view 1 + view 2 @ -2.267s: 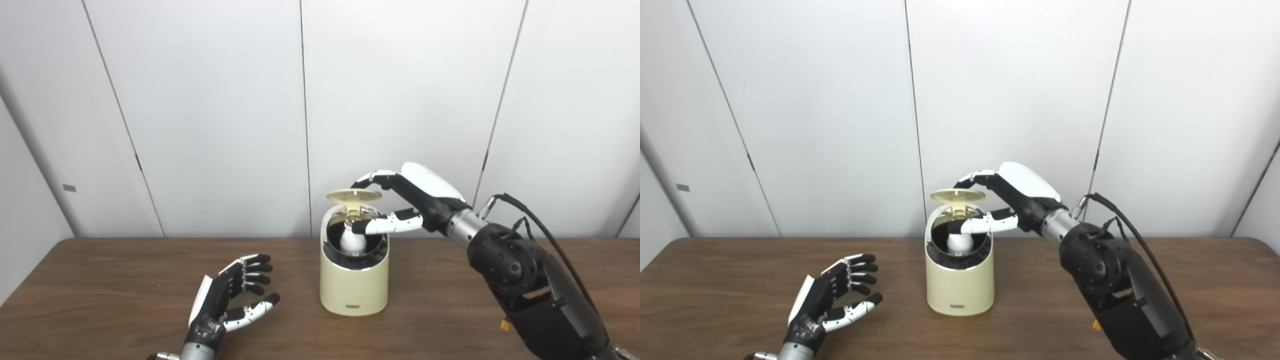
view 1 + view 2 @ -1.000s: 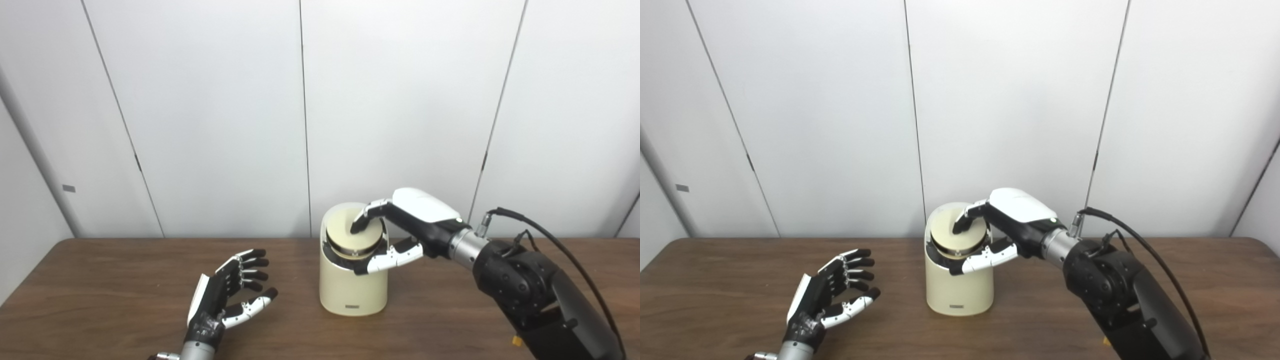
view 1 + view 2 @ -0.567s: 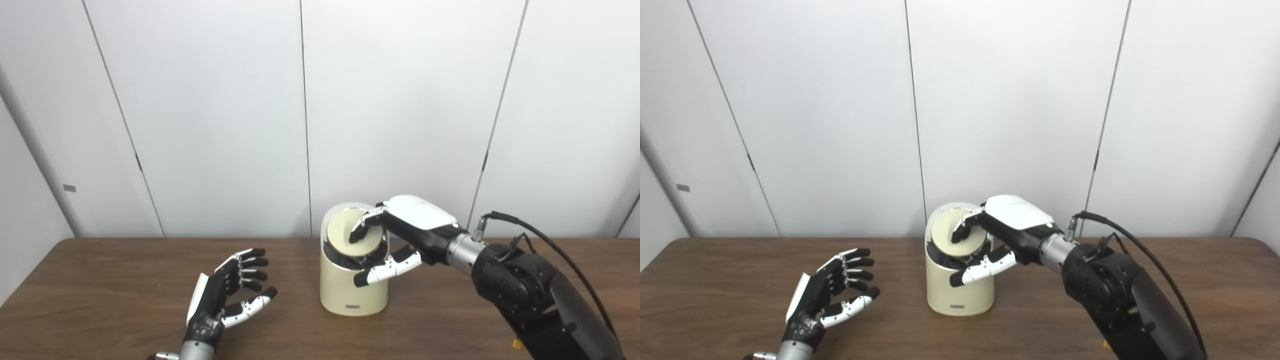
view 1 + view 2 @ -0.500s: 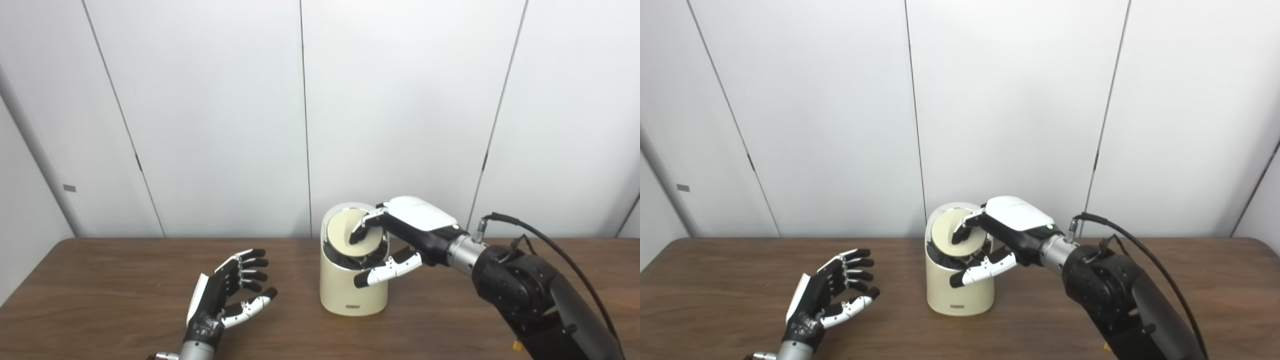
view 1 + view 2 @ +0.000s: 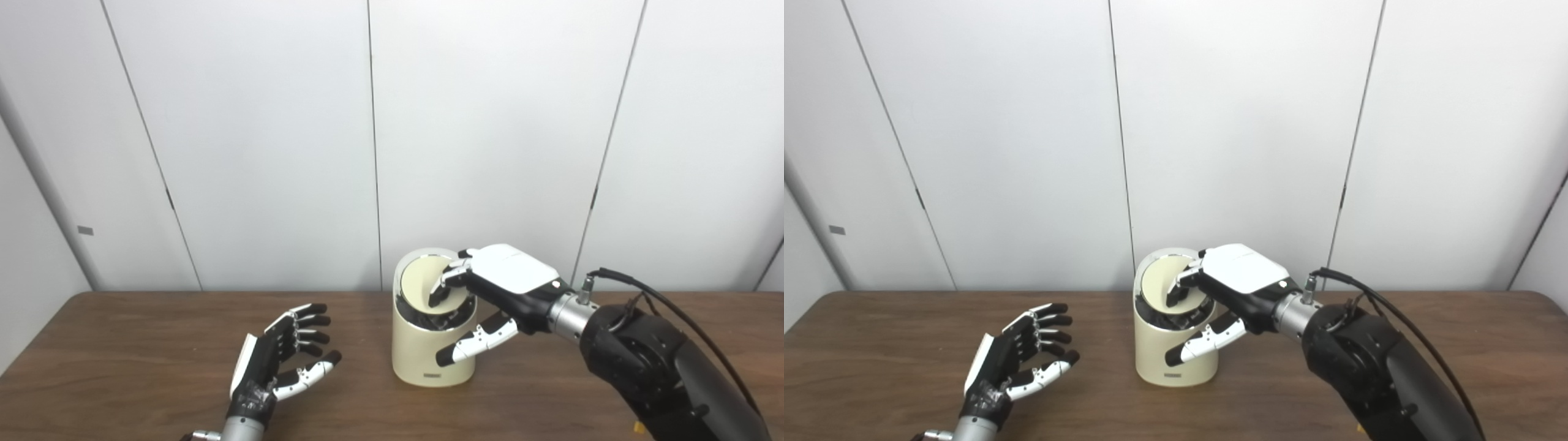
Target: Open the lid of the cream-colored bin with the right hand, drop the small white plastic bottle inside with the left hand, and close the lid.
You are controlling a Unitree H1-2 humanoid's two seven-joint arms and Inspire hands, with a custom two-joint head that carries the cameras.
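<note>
White wall panels stood behind a brown wooden desk [image 5: 122, 343], which carried one item only.

Bin [image 5: 433, 355]: cream, upright, near the desk's far edge at about its middle. Lid [image 5: 422, 288]: down in the mouth, tilted toward the camera, the bin's glossy black collar showing under its front rim, so it was judged shut.

Right hand [image 5: 490, 294]: over the top of the bin, fingers [image 5: 442, 288] curled together with tips touching the lid's face, thumb stretched apart down the bin's front; it clamped nothing.

Left hand [image 5: 275, 364]: near the desk's front edge, well apart from the bin, palm turned sideways, fingers spread, empty.

Bottle: not visible anywhere on the desk or in either hand; judged to lie inside the bin under the lid, though that could not be confirmed.

Progress: opening, dropping and closing were judged done; what was left was lifting the right hand away.

Obstructions: none seen around the bin. Only the thumb, hanging before the bin's front wall, lay close to the closing path.
</note>
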